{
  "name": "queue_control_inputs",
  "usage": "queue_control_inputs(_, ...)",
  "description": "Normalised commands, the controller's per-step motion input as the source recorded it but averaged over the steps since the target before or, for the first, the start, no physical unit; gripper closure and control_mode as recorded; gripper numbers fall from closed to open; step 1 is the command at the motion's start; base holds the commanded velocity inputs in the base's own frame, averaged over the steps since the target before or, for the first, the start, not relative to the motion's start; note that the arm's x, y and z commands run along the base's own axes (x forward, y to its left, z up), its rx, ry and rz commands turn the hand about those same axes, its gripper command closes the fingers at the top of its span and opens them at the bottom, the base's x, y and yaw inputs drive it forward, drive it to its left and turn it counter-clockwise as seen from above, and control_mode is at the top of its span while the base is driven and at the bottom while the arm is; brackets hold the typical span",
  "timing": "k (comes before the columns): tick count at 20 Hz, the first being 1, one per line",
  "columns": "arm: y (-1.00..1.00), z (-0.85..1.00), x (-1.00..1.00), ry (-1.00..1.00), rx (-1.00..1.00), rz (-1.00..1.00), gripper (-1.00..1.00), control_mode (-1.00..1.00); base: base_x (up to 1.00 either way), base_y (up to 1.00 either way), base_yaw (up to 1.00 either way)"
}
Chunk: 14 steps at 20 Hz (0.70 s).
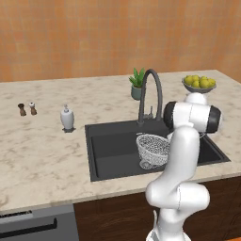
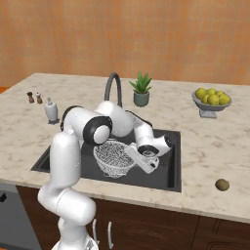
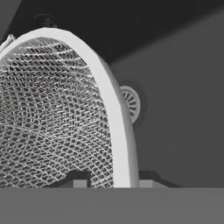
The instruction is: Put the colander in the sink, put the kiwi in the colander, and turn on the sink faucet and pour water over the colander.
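The silver mesh colander point(image 1: 153, 148) point(image 2: 113, 157) is inside the dark sink point(image 1: 113, 146) point(image 2: 168, 178), tilted in the hand view, where its thick white rim point(image 3: 109, 100) arcs in front of the round drain point(image 3: 132, 103). My gripper point(image 2: 146, 163) point(image 3: 114, 180) is shut on the colander's rim at its right side. The small brown kiwi point(image 2: 222, 184) lies on the counter to the right of the sink, near the front edge. The dark gooseneck sink faucet point(image 1: 151, 89) point(image 2: 113, 88) arches over the basin's back edge; no water runs from it.
A grey bowl of yellow-green fruit point(image 1: 199, 84) point(image 2: 211, 100) and a potted plant point(image 1: 137, 82) point(image 2: 141, 90) stand behind the sink. A soap dispenser point(image 1: 67, 117) point(image 2: 51, 110) and two small shakers point(image 1: 27, 109) point(image 2: 34, 97) stand to the left.
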Motion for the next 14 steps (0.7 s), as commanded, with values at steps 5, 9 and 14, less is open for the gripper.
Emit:
queue_control_inputs(5, 0.00, -0.21, 0.49, -0.07, 0.00, -0.08, 1.00, -1.00, 0.00, 0.00, 0.00)
queue_control_inputs(9, -0.01, -0.34, 0.41, -0.03, -0.03, -0.08, 1.00, -1.00, 0.00, 0.00, 0.00)
queue_control_inputs(14, -0.07, -0.32, 0.19, 0.00, -0.08, -0.11, 1.00, -1.00, 0.00, 0.00, 0.00)
